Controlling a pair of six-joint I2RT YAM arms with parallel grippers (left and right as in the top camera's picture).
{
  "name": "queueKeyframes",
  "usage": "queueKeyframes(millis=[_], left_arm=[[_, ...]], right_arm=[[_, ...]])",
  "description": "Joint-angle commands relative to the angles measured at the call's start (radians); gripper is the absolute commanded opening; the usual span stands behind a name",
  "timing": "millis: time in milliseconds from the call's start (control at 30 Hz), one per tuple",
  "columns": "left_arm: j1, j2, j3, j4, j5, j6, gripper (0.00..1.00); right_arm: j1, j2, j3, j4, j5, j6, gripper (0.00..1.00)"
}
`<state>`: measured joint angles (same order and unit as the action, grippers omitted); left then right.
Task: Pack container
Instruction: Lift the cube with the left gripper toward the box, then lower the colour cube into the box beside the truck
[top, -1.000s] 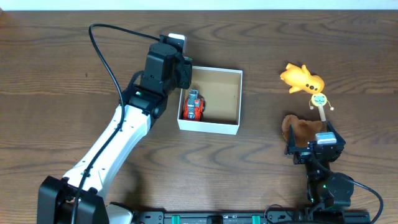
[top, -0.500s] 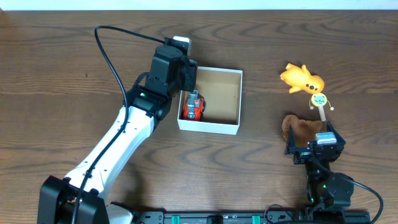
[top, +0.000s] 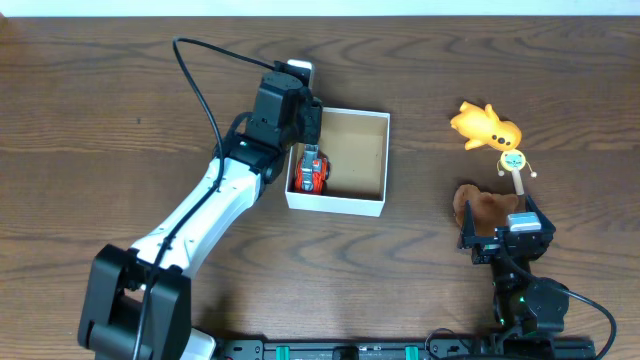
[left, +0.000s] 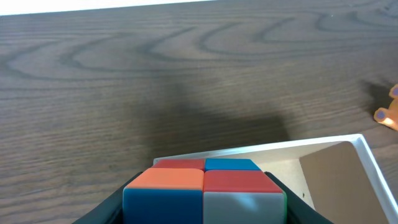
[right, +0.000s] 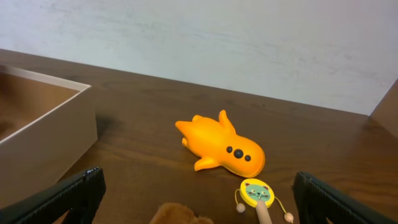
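The container (top: 335, 203), a shallow white-walled box with a brown inside, sits mid-table with a red toy car (top: 312, 170) lying along its left side. My left gripper (top: 303, 122) hovers over the container's far left corner. In the left wrist view it (left: 204, 202) is shut on a colour cube (left: 205, 186) with orange, red, blue and white faces, above the white rim of the container (left: 261, 151). My right gripper (top: 505, 235) stands open at the near right, with nothing between its fingers (right: 68, 196).
An orange smooth toy (top: 488, 125) lies at the right, with a small cat-face rattle drum (top: 514, 162) just in front of it. A brown plush (top: 485, 210) sits right before the right gripper. The container's wall (right: 43, 137) shows at the left of the right wrist view.
The left arm has carried the cube rightward, from beside the container's far left corner to over it. The right arm has not moved.
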<state>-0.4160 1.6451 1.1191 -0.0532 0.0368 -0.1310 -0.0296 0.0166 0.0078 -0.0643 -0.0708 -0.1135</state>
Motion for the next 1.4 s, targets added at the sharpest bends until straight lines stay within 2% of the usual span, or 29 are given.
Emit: queueKeyframes(millis=[0,733,1367], left_arm=[[-0.003,0.030,0.024,0.007,0.009,-0.005,0.46],[-0.003,0.150,0.024,0.010,0.009,-0.005,0.46],[-0.003,0.151,0.024,-0.001,0.008,-0.005,0.48]], right_arm=[[0.005,-0.005,-0.002,-0.004,0.003,-0.007,0.99],[0.005,-0.005,-0.002,-0.004,0.003,-0.007,0.99],[0.005,-0.005,-0.002,-0.004,0.003,-0.007,0.99]])
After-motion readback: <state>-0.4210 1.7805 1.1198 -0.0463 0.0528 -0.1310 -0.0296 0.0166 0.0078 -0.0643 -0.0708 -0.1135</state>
